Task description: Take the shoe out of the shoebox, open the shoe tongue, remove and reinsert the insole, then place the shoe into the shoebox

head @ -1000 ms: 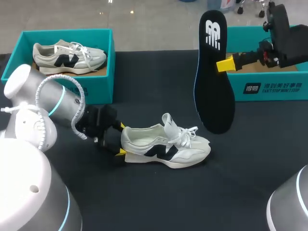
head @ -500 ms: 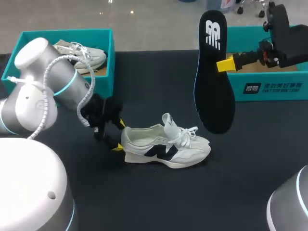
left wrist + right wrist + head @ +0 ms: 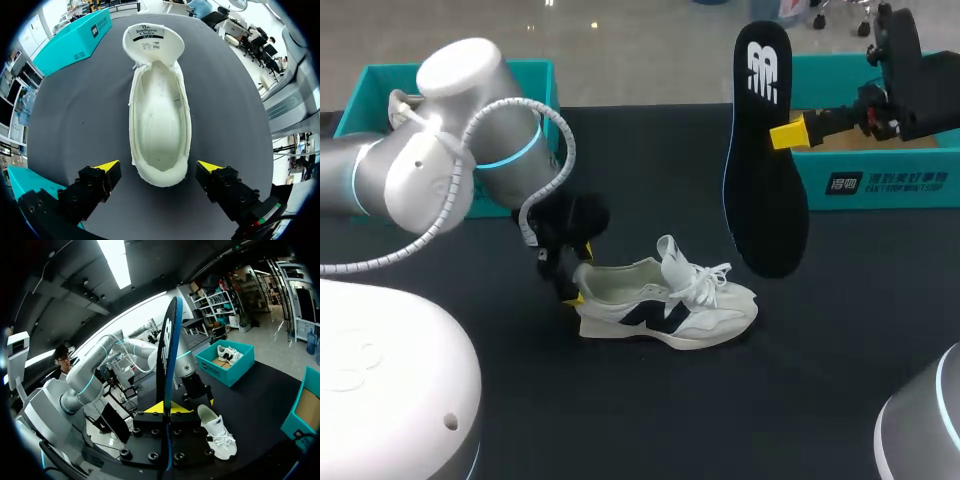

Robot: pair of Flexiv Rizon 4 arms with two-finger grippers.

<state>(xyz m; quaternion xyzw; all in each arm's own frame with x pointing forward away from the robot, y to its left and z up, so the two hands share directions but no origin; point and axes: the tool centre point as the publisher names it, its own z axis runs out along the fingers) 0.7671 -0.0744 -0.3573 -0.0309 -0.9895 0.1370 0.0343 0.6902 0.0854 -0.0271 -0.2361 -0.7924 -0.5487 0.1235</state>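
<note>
White shoe [image 3: 665, 305]: lies on its sole near the middle of the dark table [image 3: 840, 380], tongue pulled up, inside bare of any insole.
Handling: light, with a soft upper that would crumple. The heel is likely firmer, so pinching it from both sides looks the best hold.
Black insole [image 3: 763, 150]: thin and probably floppy. It hangs upright above the table, wider end down.
Right gripper [image 3: 787, 133]: clamped on the insole's edge.
Left gripper [image 3: 159, 166]: jaws apart, 1 on each side of the heel, not touching it.
Teal shoebox [image 3: 880, 180]: behind the insole, at the table's right.
</note>
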